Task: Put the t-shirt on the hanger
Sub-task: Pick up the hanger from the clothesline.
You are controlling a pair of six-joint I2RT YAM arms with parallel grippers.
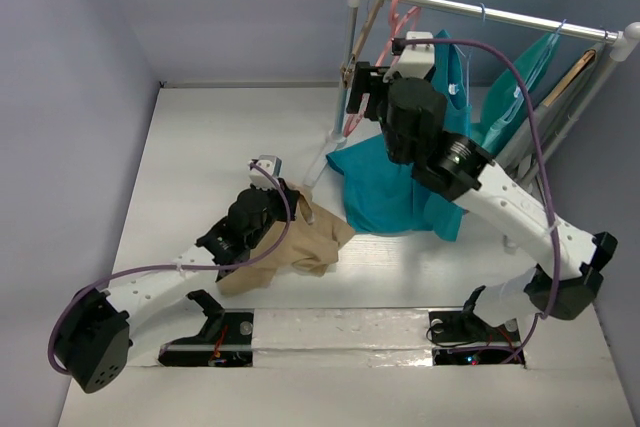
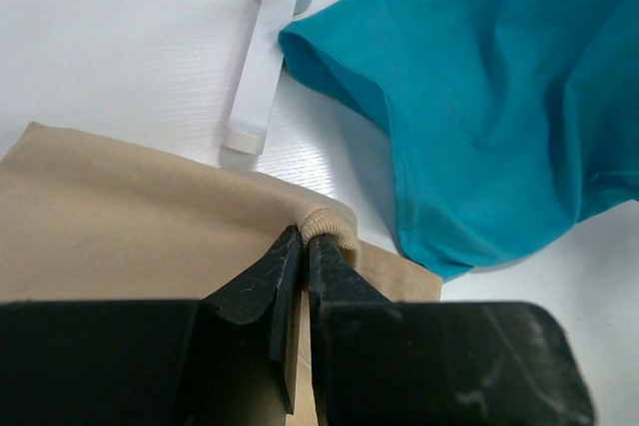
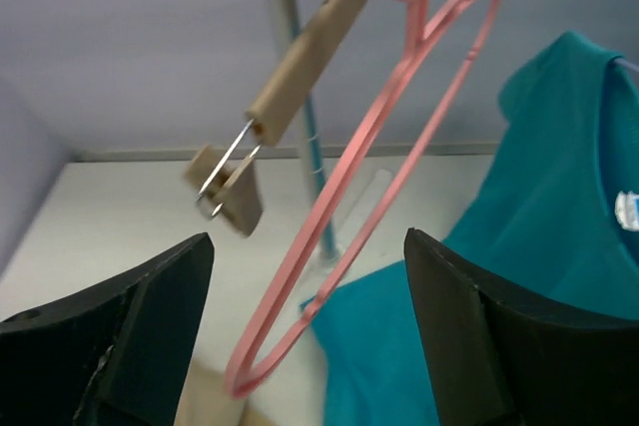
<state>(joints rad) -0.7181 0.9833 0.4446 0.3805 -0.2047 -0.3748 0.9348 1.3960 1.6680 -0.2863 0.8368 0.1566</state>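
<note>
**Grabbing the pink hanger while the shirt waits on the table**

My read is that the step in hand is getting the hanger [image 3: 243,376] off the rack [image 1: 500,17]. The right gripper [image 3: 308,246] is wide open, and the hanger's lower rim hangs between its 2 fingers, touching neither as far as I can see. I'd close squarely on that rim, then lift straight up so the hook clears the rail before pulling away. The hanger hangs tilted, so a nudge will probably set it swinging. The wooden hanger [image 3: 310,57] is just beside it and the teal garment [image 2: 499,97] is close too, so don't snag either.

The left gripper [image 2: 303,238] is low over the table [image 1: 200,147], jaws closed to a sliver and pinching the ribbed collar of the t-shirt [image 2: 130,216]. The shirt lies crumpled near the rack's foot. That pinch needs to be firm, since the neck opening is where the hanger goes in.
</note>
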